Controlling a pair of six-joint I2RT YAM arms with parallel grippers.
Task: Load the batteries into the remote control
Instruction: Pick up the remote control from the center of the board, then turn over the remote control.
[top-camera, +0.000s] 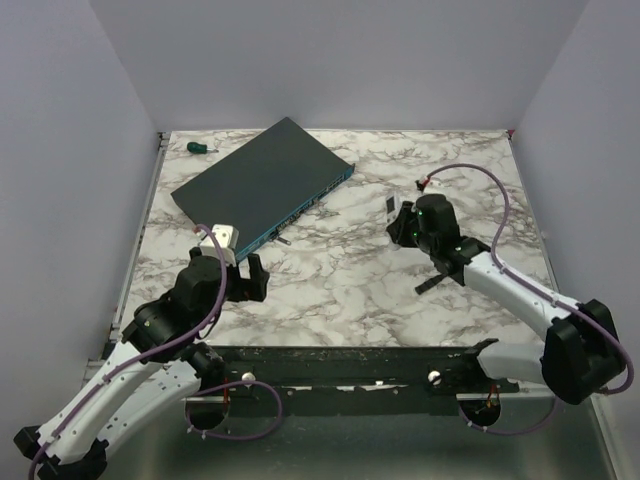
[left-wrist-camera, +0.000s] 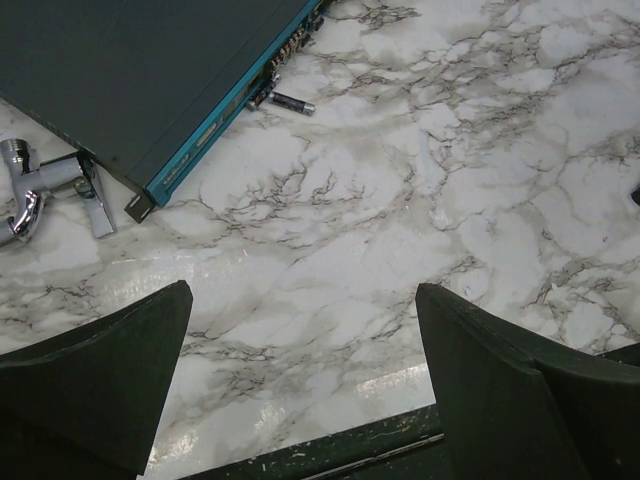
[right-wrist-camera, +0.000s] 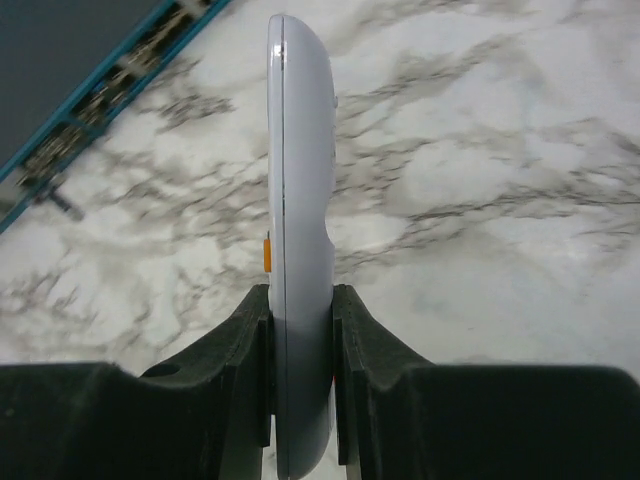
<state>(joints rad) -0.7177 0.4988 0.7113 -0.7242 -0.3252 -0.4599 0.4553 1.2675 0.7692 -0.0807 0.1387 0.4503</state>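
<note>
The slim white plastic remote control (right-wrist-camera: 300, 150) shows only its thin edge to the right wrist camera. Its front shows from overhead, and its lower end is buried between the black pads of the right gripper (right-wrist-camera: 300, 320), clamped tight on it. Its long axis runs six to twelve, free end at twelve. Overhead, it is held above the marble table (top-camera: 340, 290), just right of the middle. The left gripper (left-wrist-camera: 303, 300) gapes wide, holding nothing.

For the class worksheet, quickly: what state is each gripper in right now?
Left gripper: open, holding nothing.
Right gripper: shut on the remote control.
</note>
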